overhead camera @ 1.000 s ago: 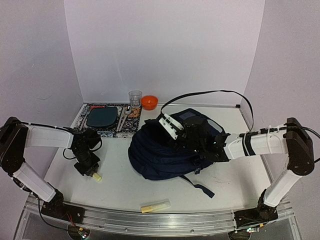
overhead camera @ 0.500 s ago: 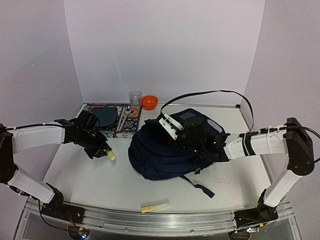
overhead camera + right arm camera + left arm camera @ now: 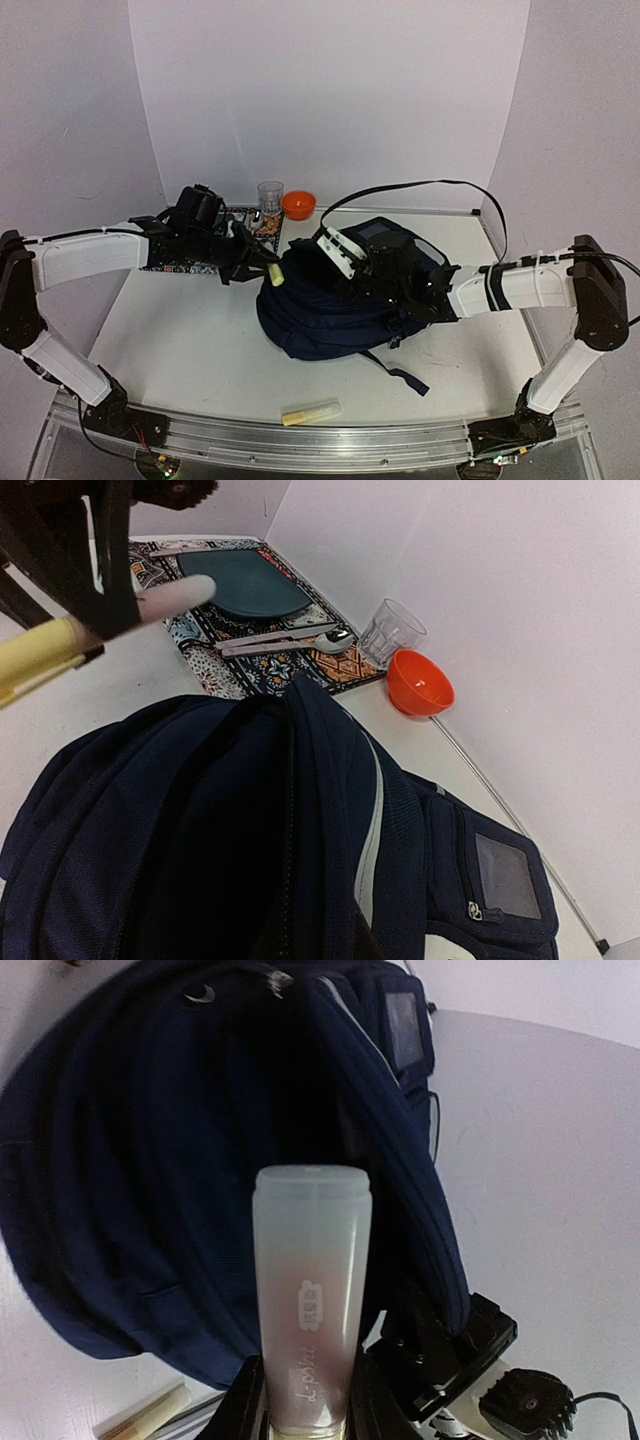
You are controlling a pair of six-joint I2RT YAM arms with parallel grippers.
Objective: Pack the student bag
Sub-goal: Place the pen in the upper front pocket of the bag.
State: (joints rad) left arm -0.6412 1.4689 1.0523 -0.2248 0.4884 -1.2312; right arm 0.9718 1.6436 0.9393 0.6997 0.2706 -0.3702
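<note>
One student bag (image 3: 320, 322) lies right of centre on the table (image 3: 190, 345). Its mouth is held up by the right gripper (image 3: 338, 252), whose fingers are pinched shut on the upper edge. The left gripper (image 3: 258, 268) clamps a pale tube (image 3: 273, 278) just at the bag's left rim. It is best, I judge, to steer the tube's tip over the rim into the dark gap and release only once inside. A second ago that gripper hung low over the table's left side; the right arm has not shifted.
</note>
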